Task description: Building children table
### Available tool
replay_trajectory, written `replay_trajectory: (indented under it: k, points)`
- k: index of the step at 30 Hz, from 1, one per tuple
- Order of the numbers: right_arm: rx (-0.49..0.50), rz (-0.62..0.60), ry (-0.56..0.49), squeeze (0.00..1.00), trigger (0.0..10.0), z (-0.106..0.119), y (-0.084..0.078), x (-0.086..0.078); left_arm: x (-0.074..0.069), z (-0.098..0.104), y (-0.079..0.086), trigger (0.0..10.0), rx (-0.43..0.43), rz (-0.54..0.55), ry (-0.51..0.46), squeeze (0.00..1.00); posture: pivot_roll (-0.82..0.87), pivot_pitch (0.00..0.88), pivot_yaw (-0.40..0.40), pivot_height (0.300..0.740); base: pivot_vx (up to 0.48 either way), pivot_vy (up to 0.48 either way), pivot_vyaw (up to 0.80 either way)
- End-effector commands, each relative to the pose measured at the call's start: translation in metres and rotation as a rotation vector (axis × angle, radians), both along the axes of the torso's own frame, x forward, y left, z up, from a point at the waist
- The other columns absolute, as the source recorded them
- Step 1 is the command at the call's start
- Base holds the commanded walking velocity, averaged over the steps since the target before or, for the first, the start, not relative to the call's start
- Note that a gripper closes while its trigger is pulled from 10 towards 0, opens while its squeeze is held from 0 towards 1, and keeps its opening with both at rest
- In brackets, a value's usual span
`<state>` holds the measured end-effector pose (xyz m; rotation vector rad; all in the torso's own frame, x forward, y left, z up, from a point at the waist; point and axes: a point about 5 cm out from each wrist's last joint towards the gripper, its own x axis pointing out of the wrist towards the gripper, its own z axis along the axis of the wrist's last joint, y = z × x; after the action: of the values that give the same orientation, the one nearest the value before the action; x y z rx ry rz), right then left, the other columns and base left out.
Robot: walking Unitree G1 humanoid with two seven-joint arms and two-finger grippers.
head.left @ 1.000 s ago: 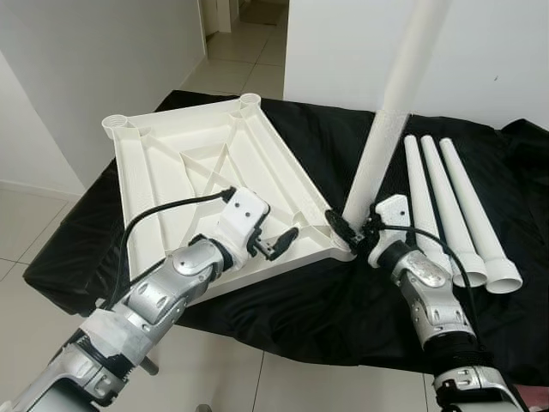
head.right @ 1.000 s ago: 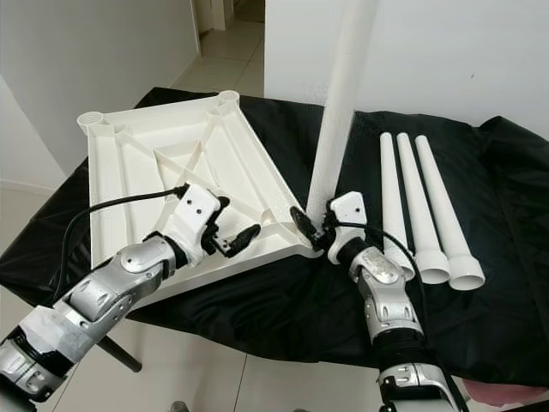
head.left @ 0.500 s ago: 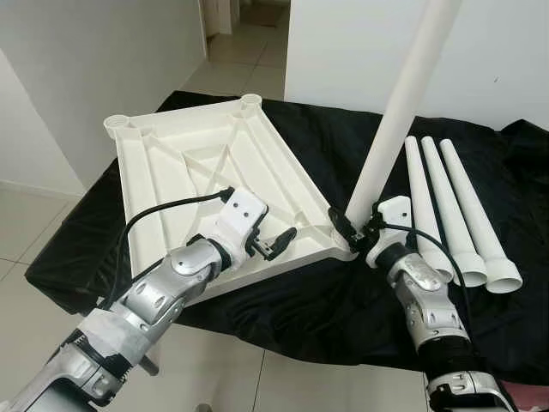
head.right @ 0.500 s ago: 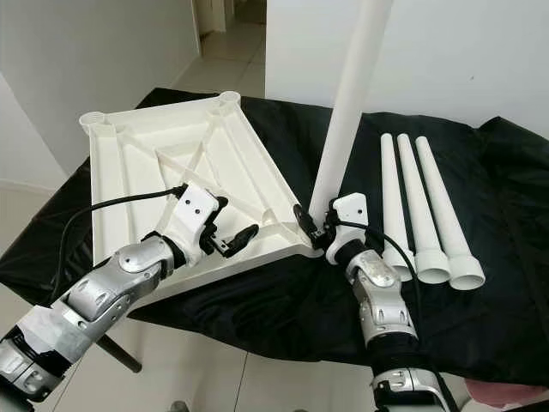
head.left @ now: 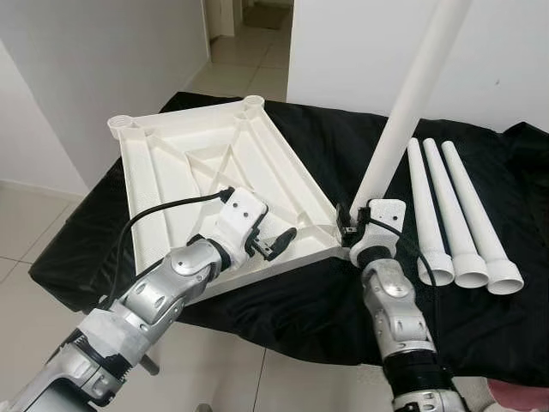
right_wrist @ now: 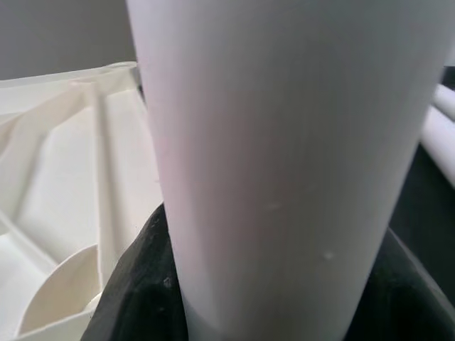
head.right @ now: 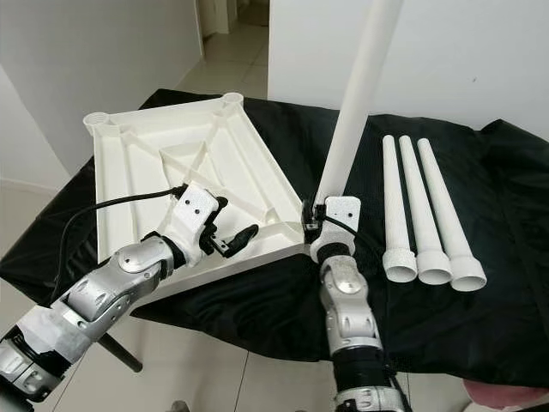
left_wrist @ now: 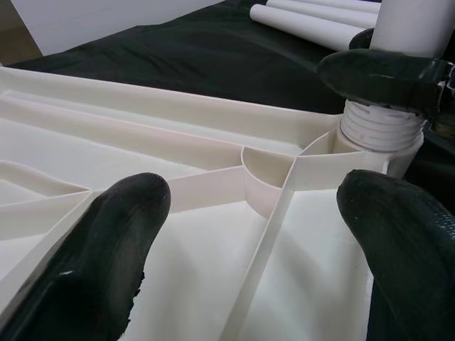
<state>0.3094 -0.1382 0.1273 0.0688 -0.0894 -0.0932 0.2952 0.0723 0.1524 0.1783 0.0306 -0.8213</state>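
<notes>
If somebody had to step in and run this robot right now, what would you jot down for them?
Right gripper: shut on the upright leg, low down at the tabletop's near corner socket.
Left gripper: open, hovering over the upside-down tabletop's near edge.
Three spare legs lie side by side on the black cloth, on the robot's right.
Done: one leg standing in its socket; how firmly it sits is unclear.
Left: three legs, then turning it upright.

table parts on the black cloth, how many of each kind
White ribbed plastic tabletop, lying upside down: 1
White plastic tube legs lying loose on the cloth: 3
White plastic tube leg standing at the tabletop's corner socket, in the right end effector: 1
Total: 5
</notes>
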Motion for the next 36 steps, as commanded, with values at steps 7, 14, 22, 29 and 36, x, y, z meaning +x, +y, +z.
replay_trajectory:
  k: [7, 14, 22, 29, 36]
  points:
    - [0.050, -0.061, 0.054, 0.00, 10.0, -0.009, 0.005, -0.008, -0.016, -0.003, -0.009, 10.0, 0.031, -0.380, 0.057, 0.00, -0.02, 0.000, 0.023, 0.740, 0.000, 0.000, 0.00]
    - [0.043, -0.078, 0.054, 0.00, 10.0, -0.009, 0.005, -0.010, -0.016, -0.003, -0.008, 10.0, 0.030, -0.375, 0.057, 0.00, -0.01, 0.000, 0.018, 0.740, 0.000, 0.000, 0.00]
    - [0.042, -0.067, 0.034, 1.00, 10.0, -0.006, 0.002, -0.011, -0.016, -0.003, -0.009, 10.0, 0.029, -0.375, 0.056, 0.00, -0.02, 0.000, 0.014, 0.740, 0.000, 0.000, 0.00]
    - [0.024, -0.031, 0.004, 1.00, 10.0, -0.003, -0.003, -0.014, -0.016, -0.002, -0.010, 10.0, 0.027, -0.376, 0.051, 0.00, -0.02, 0.000, 0.011, 0.740, 0.000, 0.000, 0.00]
    - [-0.003, 0.020, -0.015, 0.00, 10.0, -0.001, -0.012, -0.015, -0.015, -0.002, -0.010, 10.0, 0.026, -0.376, 0.050, 0.00, -0.03, 0.000, 0.010, 0.740, 0.000, 0.000, 0.00]
